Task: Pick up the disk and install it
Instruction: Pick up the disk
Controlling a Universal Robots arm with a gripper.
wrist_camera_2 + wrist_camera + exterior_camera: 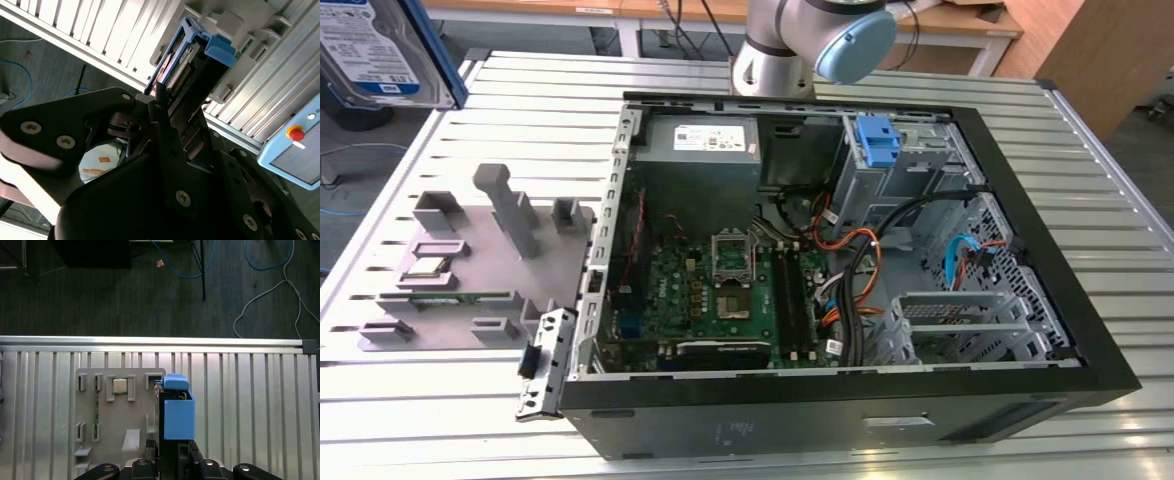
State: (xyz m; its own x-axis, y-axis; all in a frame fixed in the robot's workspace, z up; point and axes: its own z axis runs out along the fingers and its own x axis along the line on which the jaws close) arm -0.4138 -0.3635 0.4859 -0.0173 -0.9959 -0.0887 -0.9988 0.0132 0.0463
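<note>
The disk [376, 48], a silver drive with a white-and-blue label and blue side rails, hangs in the air at the exterior view's far upper left, above the table's corner. In the second wrist view I see the disk [192, 60] end-on, with my black gripper [162, 107] shut on its near end. In the first wrist view the blue rail of the disk [178, 412] sticks out from the gripper [172, 462] and hovers above the grey fixture plate [115, 415].
An open computer case [1107, 370] lies on the slatted metal table [1121, 170], with a blue bracket [877, 140] in its drive bay and a grey power supply [700, 140]. The fixture plate [467, 260] lies beside the case, towards the exterior view's left. Cables lie on the floor [175, 290].
</note>
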